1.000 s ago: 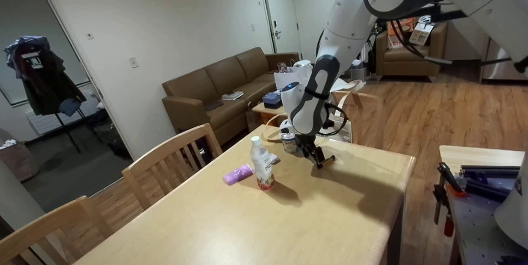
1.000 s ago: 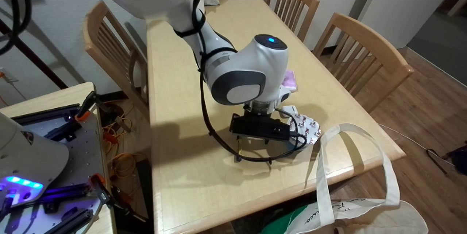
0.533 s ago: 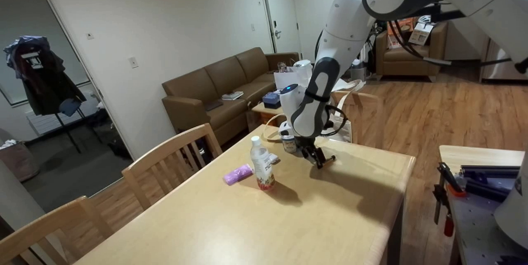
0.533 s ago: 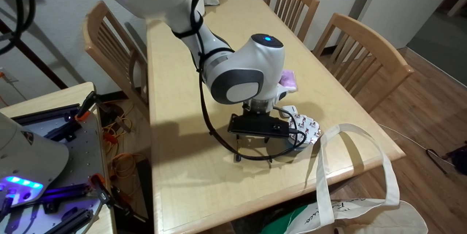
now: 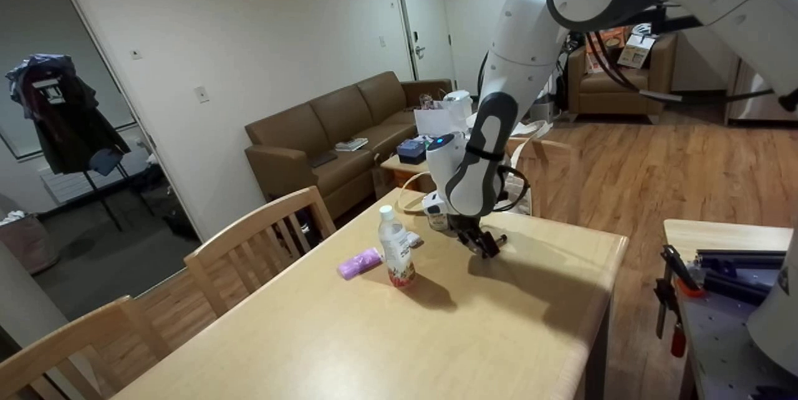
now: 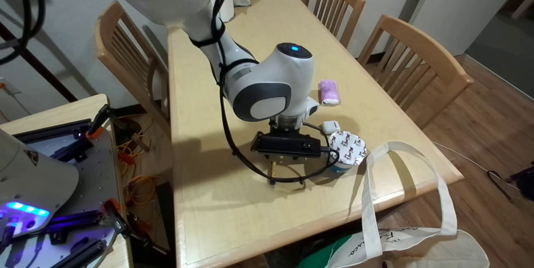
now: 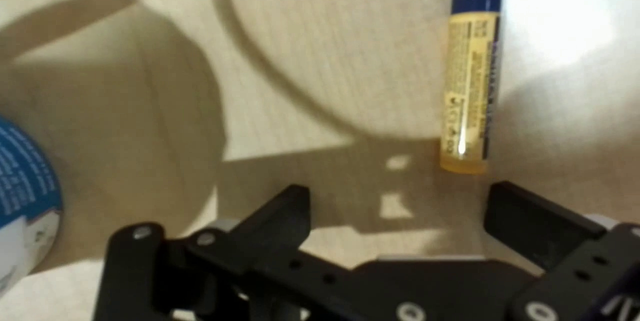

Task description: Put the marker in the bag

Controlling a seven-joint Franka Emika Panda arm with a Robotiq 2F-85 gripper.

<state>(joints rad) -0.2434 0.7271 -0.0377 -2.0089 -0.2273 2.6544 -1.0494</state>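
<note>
The marker is a short yellow tube with a dark blue cap [image 7: 472, 76], lying on the table. In the wrist view it lies just ahead of my right-hand finger, cap end away from me. It also shows in both exterior views [image 6: 273, 170] [image 5: 501, 240], partly covered by the finger in the latter. My gripper [image 7: 398, 203] is open and empty, low over the table behind the tube and apart from it; it also shows in both exterior views [image 6: 281, 157] [image 5: 486, 250]. The bag is a white canvas tote [image 6: 442, 249] past the table edge, handles standing up; its inside is mostly hidden.
A tub with a patterned lid [image 6: 348, 147] stands beside the gripper, also in the wrist view [image 7: 25, 176]. A small white case [image 6: 331, 127], a purple packet [image 6: 329, 92] and a clear bottle [image 5: 396, 250] are on the table [image 6: 233, 222]. Wooden chairs [image 6: 417, 59] stand along its side.
The gripper has moved away from the tub toward the tube, to the left in an exterior view, and slightly lower. The tub, white case and purple packet are now more uncovered. The tube has not moved.
</note>
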